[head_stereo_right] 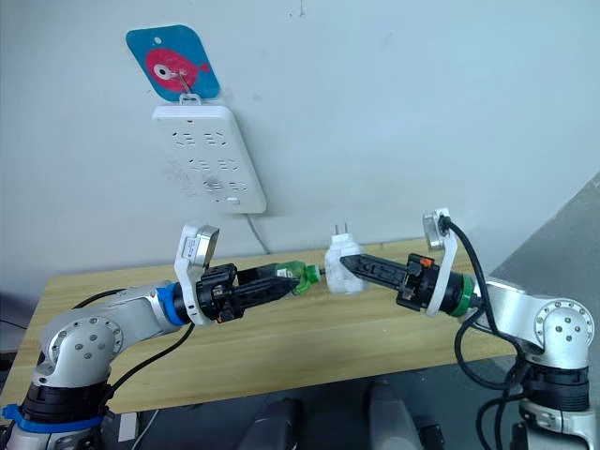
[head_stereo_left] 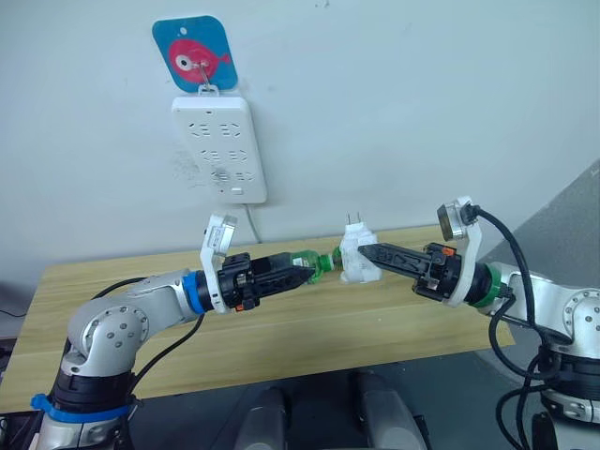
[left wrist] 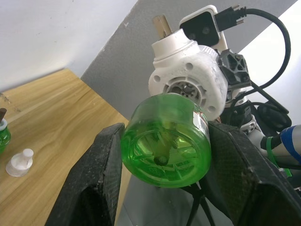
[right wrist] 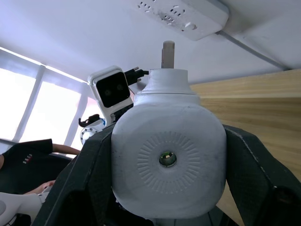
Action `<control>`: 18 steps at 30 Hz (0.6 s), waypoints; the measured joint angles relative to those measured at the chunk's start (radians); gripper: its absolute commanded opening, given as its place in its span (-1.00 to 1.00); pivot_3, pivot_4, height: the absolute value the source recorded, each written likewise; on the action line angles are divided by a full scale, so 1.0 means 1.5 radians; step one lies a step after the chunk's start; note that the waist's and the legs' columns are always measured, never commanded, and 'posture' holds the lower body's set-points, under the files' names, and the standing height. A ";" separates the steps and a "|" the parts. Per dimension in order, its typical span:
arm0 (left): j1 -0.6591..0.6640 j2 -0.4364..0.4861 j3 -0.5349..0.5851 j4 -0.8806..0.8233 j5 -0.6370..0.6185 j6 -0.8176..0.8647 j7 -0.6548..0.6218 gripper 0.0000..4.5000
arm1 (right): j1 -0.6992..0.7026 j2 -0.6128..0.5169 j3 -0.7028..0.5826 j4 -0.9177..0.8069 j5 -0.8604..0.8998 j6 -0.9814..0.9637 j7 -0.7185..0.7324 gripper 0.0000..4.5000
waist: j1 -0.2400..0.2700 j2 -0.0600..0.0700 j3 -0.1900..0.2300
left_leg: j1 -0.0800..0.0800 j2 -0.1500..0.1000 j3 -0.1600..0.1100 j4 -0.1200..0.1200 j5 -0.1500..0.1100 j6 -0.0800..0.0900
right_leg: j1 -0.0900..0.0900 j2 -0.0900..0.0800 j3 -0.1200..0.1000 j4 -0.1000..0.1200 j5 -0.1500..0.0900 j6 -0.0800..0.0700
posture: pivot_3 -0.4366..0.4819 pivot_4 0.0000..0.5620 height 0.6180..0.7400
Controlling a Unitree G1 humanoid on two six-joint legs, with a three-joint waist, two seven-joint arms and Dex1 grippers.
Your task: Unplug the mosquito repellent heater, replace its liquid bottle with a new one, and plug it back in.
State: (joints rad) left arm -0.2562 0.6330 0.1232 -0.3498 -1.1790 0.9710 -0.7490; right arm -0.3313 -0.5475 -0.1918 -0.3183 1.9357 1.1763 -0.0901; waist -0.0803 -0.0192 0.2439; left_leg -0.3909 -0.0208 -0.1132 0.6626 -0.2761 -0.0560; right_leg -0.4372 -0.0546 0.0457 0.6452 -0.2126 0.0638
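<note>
Closest to my head camera are my two arms, meeting over the wooden table [head_stereo_left: 281, 328], which stands against a pale wall. On that wall, above the table's far edge, a white power strip [head_stereo_left: 217, 148] hangs from a blue tag with a red fish [head_stereo_left: 195, 53]; its cord drops behind the table.

I use the mosquito repellent heater [head_stereo_left: 357, 257] as my landmark. It is off the strip and held in the air above the table, prongs pointing up. My right pincer [head_stereo_left: 366, 253] comes in from its right and is closed on its white body, one black finger pressed on each side, as my right wrist camera shows clearly. Directly to the heater's left, my left pincer [head_stereo_left: 305, 272] is clamped around a green liquid bottle [head_stereo_left: 317, 263], whose neck end is a little short of the heater's threaded opening. It is not screwed in.

On the table, in my left wrist camera, lie a small white cap [left wrist: 19, 162] and another green bottle [left wrist: 3, 136] beside it.
</note>
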 measured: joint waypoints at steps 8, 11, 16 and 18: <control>-0.008 0.000 0.001 0.000 -0.007 0.010 0.004 0.05 | 0.000 -0.042 0.049 -0.009 0.002 -0.064 0.014 0.32 | 0.001 0.000 0.000 | 0.000 0.000 0.000 0.000 0.000 0.000 | 0.000 0.000 0.000 0.000 0.000 0.000 | -0.16 -0.14 1.00; -0.008 0.001 0.001 -0.002 -0.018 0.020 0.006 0.05 | 0.000 -0.054 0.059 -0.009 0.002 -0.075 0.017 0.32 | 0.001 0.000 0.000 | 0.000 0.000 0.000 0.000 0.000 0.000 | 0.000 0.000 0.000 0.000 0.000 0.000 | -0.16 -0.14 1.00; -0.009 0.007 0.001 -0.005 -0.021 0.024 0.006 0.05 | 0.002 -0.073 0.070 -0.009 0.006 -0.082 0.033 0.32 | 0.001 0.000 0.000 | 0.000 0.000 0.000 0.000 0.000 0.000 | 0.000 0.000 0.000 0.000 0.000 0.000 | -0.17 -0.14 1.00; -0.010 0.006 0.001 -0.006 -0.022 0.026 0.006 0.05 | 0.006 -0.079 0.072 -0.009 0.006 -0.082 0.042 0.32 | 0.002 0.000 0.000 | 0.000 0.000 0.000 0.000 0.000 0.000 | 0.000 0.000 0.000 0.000 0.000 0.000 | -0.17 -0.14 1.00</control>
State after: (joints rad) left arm -0.2711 0.6421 0.1240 -0.3582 -1.2117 1.0100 -0.7404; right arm -0.3225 -0.6653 -0.0834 -0.3325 1.9440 1.0527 -0.0271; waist -0.0777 -0.0194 0.2440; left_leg -0.3914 -0.0209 -0.1133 0.6627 -0.2761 -0.0560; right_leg -0.4373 -0.0547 0.0459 0.6446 -0.2129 0.0643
